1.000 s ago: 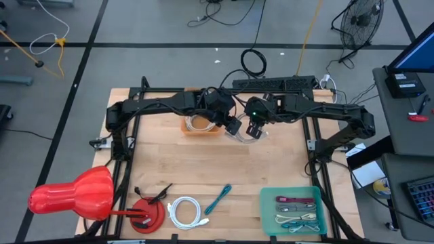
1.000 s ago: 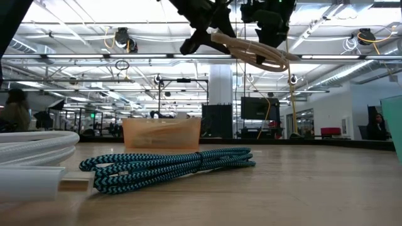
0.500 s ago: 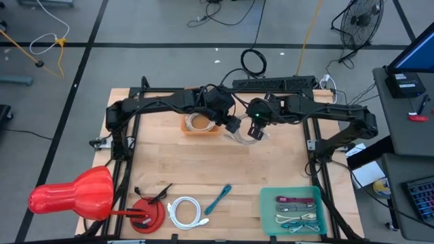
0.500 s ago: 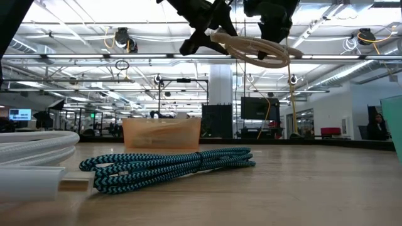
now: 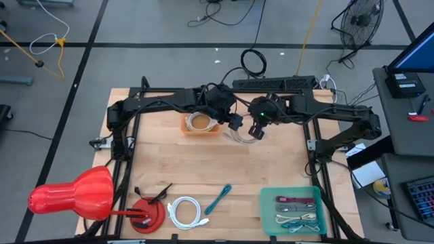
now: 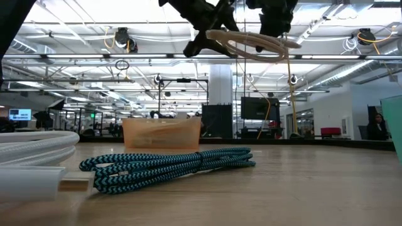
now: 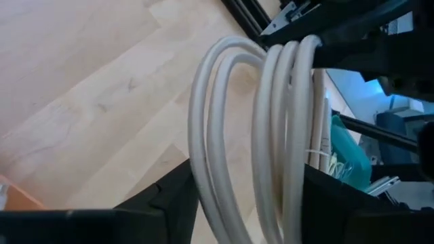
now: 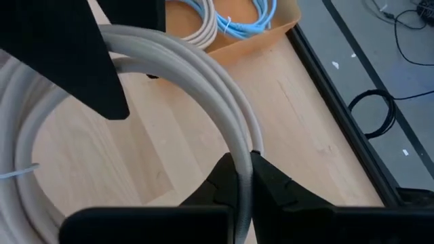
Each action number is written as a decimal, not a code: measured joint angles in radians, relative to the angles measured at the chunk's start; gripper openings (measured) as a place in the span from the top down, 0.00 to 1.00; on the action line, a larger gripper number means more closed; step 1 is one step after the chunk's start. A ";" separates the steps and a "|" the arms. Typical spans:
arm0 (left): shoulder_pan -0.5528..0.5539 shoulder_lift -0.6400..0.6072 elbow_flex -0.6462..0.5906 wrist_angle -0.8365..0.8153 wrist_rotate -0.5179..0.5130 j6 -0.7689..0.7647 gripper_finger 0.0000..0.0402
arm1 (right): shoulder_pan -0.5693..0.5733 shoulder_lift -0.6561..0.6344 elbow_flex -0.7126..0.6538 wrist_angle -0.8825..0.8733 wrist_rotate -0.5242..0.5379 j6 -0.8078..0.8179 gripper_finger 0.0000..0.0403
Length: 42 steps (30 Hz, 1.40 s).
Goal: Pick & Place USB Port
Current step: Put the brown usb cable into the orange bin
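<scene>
A coil of cream USB cable point(image 5: 243, 134) hangs in the air over the middle of the table, just right of the orange bin point(image 5: 201, 126). In the low view the coil point(image 6: 251, 44) lies nearly level, high above the table. My left gripper point(image 5: 234, 123) is part open around the coil's left side. My right gripper point(image 5: 257, 129) is shut on its right side. Both wrist views are filled by the coil point(image 7: 271, 135) point(image 8: 169, 74). The bin holds more coiled cables point(image 8: 230, 20). My left gripper has several strands of the coil point(image 7: 285, 169) loose between its two fingers, at the coil's left side. The fingers reach in from the table's left, across the strands. The coil is lifted clear. My right gripper pinches a bundle of strands point(image 8: 241, 152) at the coil's right side between its two fingers point(image 8: 271, 179). It comes from above, slanting in from the right, and lies across the strands. The coil is clear of the table, about level.
Near the table's front edge lie a white cable coil point(image 5: 185, 211), a teal braided cable point(image 5: 218, 198) and a red round object point(image 5: 146, 213). A teal tray point(image 5: 266, 215) with cables sits front right. A big red object point(image 5: 74, 196) overhangs the front left corner.
My right gripper has risen a little while staying shut on the coil. The coil's right side has come up with it, so the coil, tilted down to the right a second ago, now lies nearly level and slightly higher.
</scene>
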State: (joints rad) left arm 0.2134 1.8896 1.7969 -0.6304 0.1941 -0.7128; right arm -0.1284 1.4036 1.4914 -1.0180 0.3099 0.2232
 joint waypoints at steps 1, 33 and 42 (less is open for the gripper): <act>0.000 0.000 0.000 -0.001 0.000 0.000 0.51 | 0.000 0.000 0.000 0.000 0.000 0.004 0.99; -0.027 0.000 0.001 -0.179 -0.178 0.085 0.69 | 0.018 0.002 0.000 0.079 -0.075 0.059 0.99; -0.028 0.000 0.000 -0.185 -0.234 0.081 0.69 | 0.033 0.002 0.000 0.122 -0.094 0.060 0.99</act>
State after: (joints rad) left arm 0.1856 1.8896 1.7969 -0.8151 -0.0400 -0.6316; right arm -0.0953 1.4059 1.4914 -0.8960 0.2155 0.2836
